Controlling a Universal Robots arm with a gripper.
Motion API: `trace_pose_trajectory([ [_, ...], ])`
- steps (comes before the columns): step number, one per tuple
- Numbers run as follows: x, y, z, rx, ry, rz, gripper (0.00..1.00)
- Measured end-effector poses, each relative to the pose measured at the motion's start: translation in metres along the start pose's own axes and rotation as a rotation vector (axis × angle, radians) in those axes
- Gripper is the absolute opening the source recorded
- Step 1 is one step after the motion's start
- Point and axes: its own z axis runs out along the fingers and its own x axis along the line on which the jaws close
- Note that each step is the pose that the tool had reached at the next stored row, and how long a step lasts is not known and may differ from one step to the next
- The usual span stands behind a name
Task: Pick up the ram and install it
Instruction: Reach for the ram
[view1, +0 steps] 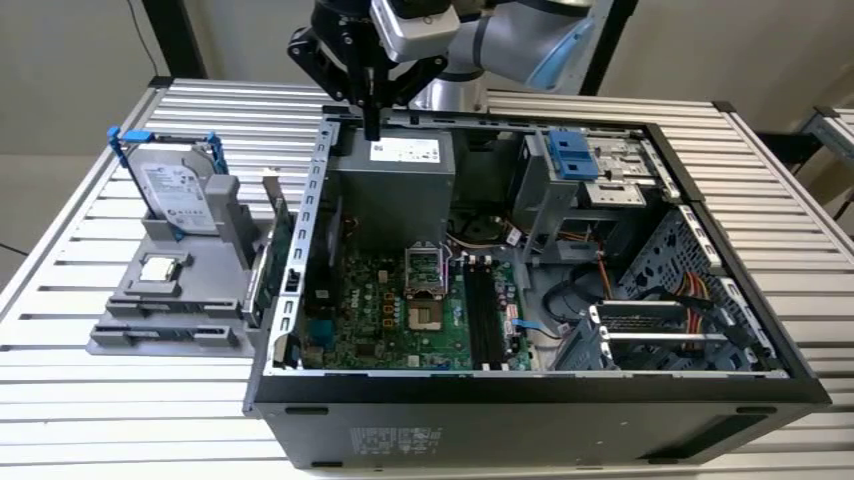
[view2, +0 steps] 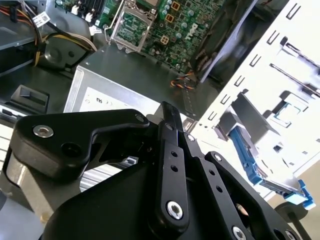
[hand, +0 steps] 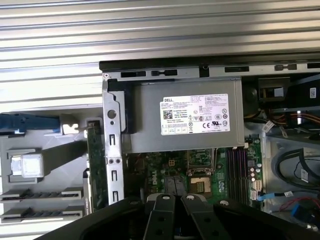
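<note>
Closed hand (view1: 371, 126) near power supply (view1: 394, 195) bearing white printed label (view1: 403, 151).

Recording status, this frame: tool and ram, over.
Tool shut, empty, over case's far corner. No ram visible in grey holder's front slots. Upright green card stands beside holder.

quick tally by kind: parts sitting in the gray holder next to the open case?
hard drive: 1
processor chip: 1
green card: 1
Total: 3
</note>
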Motion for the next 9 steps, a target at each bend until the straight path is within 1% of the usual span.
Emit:
trace_pose_trajectory([
  [9,0.0017,-0.0001,0.0,-0.0001,0.0,0.0,0.0],
])
